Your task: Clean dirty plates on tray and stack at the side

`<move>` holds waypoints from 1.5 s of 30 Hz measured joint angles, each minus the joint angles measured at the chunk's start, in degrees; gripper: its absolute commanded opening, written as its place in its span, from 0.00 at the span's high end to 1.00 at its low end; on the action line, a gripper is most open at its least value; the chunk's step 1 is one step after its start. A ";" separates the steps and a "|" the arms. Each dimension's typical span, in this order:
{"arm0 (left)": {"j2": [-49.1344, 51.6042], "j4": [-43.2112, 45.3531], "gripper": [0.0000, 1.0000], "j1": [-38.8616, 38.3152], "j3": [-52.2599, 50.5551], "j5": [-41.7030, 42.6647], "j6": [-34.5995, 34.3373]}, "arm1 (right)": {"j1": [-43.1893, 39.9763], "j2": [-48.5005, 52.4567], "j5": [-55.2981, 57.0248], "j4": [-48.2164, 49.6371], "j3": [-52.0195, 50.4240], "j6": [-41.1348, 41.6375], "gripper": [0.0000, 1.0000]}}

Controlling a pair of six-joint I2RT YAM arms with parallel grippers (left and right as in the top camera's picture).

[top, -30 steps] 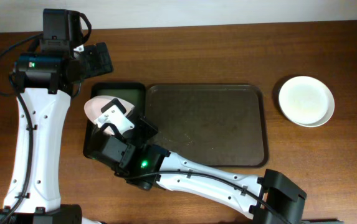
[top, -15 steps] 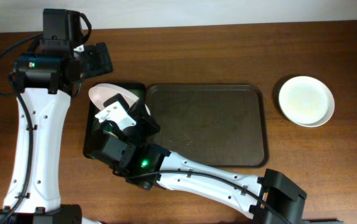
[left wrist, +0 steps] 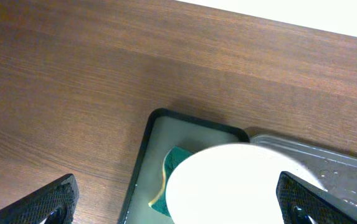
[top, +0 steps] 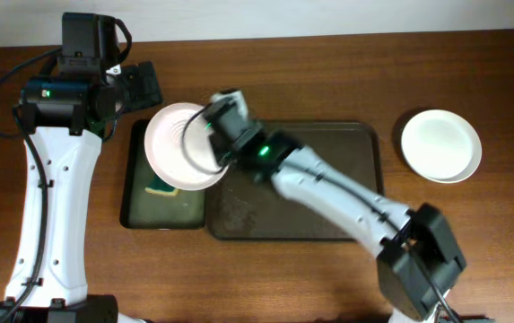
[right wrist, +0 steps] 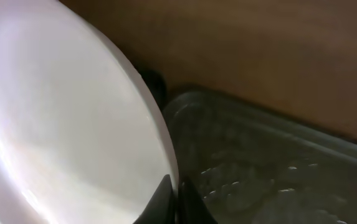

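Note:
My right gripper (top: 213, 135) is shut on the rim of a white plate (top: 183, 146) and holds it above the left end of the brown tray (top: 310, 193) and the green tray. In the right wrist view the fingers (right wrist: 177, 196) pinch the plate's edge (right wrist: 60, 124) over the brown tray (right wrist: 265, 162). A second white plate (top: 441, 144) lies on the table at the right. No third plate shows apart from these. My left gripper (top: 140, 85) is open and empty at the back left; its view (left wrist: 178, 202) looks down on the held plate (left wrist: 240, 186).
A narrow dark green tray (top: 140, 193) lies left of the brown tray, with a green and yellow sponge (top: 158, 186) in it, partly under the held plate. The sponge (left wrist: 175, 163) and green tray (left wrist: 142, 168) show in the left wrist view.
My right arm has swung from the front left to across the brown tray, carrying the plate down and to the right. The green tray and sponge are now partly uncovered. The left arm has not moved.

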 measured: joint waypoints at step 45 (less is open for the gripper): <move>0.00 -0.02 0.01 0.00 0.00 0.02 0.02 | -80.21 0.00 -16.35 -20.04 -6.47 -6.49 0.95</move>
